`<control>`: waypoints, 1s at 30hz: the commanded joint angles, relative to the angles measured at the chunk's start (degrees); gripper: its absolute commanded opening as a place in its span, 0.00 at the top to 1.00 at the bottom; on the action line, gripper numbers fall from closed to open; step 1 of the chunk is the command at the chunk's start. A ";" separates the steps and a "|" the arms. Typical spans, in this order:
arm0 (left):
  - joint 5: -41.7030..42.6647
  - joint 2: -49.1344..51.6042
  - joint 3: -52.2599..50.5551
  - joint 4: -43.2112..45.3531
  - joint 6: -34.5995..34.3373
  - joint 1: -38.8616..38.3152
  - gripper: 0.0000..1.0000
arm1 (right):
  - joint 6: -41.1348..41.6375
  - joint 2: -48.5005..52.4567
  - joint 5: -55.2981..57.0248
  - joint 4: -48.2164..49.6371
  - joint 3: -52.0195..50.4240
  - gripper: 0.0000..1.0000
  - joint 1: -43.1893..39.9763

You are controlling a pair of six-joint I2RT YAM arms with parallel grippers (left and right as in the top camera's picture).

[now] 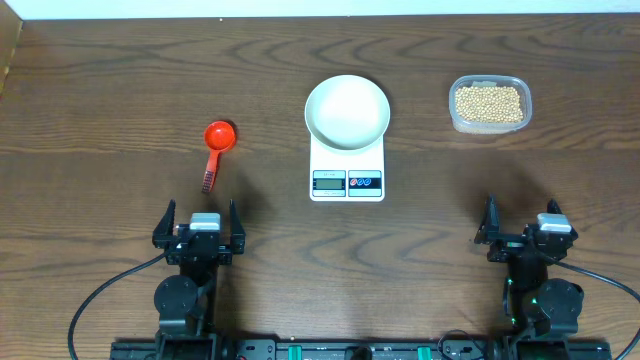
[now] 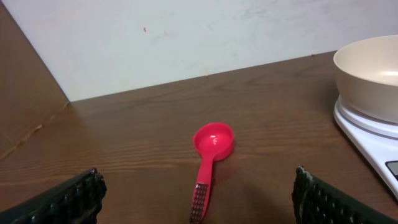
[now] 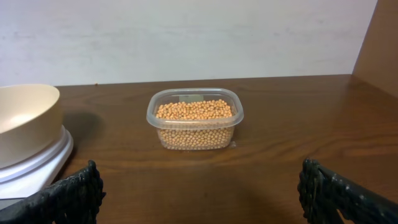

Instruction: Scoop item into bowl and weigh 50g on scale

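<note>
The empty white bowl [image 1: 347,110] sits on the white scale [image 1: 347,177] at the table's middle; both also show in the left wrist view [image 2: 370,71] and the right wrist view [image 3: 25,121]. The tan beans [image 1: 489,102] fill a clear plastic tub [image 3: 194,120] at the back right. A red scoop [image 1: 214,150] lies left of the scale, bowl end away from me [image 2: 211,149]. My left gripper [image 1: 199,228] is open and empty, just in front of the scoop's handle. My right gripper [image 1: 523,228] is open and empty, in front of the tub.
A white wall runs along the table's far edge. Wooden side panels stand at the far left [image 2: 25,93] and far right [image 3: 379,43]. Bare wood lies between each gripper and the objects.
</note>
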 commanded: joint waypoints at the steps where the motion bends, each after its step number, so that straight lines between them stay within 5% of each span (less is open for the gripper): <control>1: -0.74 0.11 -0.66 -2.78 0.74 0.31 0.02 | -0.26 0.22 0.68 0.00 -0.20 0.01 0.46; 26: 1.29 0.11 -0.63 -2.25 -3.23 0.28 0.02 | -0.26 0.22 0.68 0.00 -0.20 0.01 0.44; 30: 8.17 0.35 0.33 -2.27 -4.07 0.28 0.02 | -0.26 0.22 0.68 0.00 -0.20 0.01 0.44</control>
